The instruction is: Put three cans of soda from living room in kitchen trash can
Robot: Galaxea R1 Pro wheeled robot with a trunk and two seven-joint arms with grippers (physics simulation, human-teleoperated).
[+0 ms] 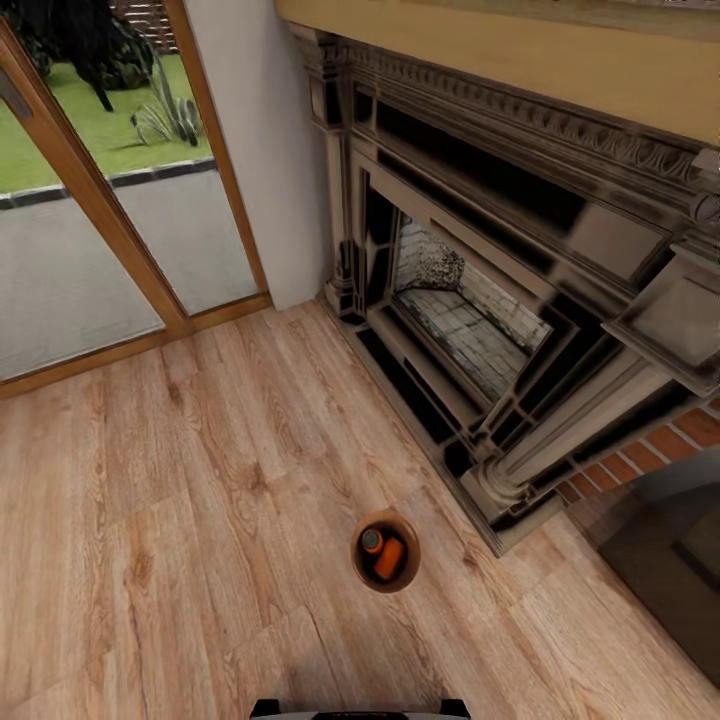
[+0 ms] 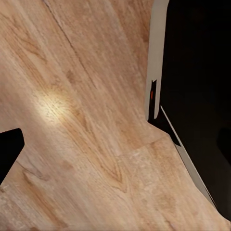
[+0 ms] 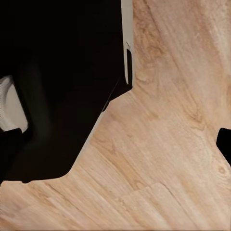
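While both wrist views face floor (image 2: 86,120):
Grippers: spread cannot be told.
Bin (image 1: 358,556): two orange cans (image 1: 388,558) inside.

from my head view the tash can (image 1: 357,566) is small; i see two orange cans (image 1: 389,558) inside it, one partly under the other, and i cannot tell whether a third lies beneath. my own base (image 1: 358,709) is cut off by the lower edge. the fireplace (image 1: 520,300) runs out past the right edge, and the glass door (image 1: 90,200) past the left. in my left wrist view a dark finger (image 2: 8,151) is clipped at the edge; in my right wrist view another dark finger (image 3: 224,144) is clipped too, so how wide either gripper stands i cannot tell.
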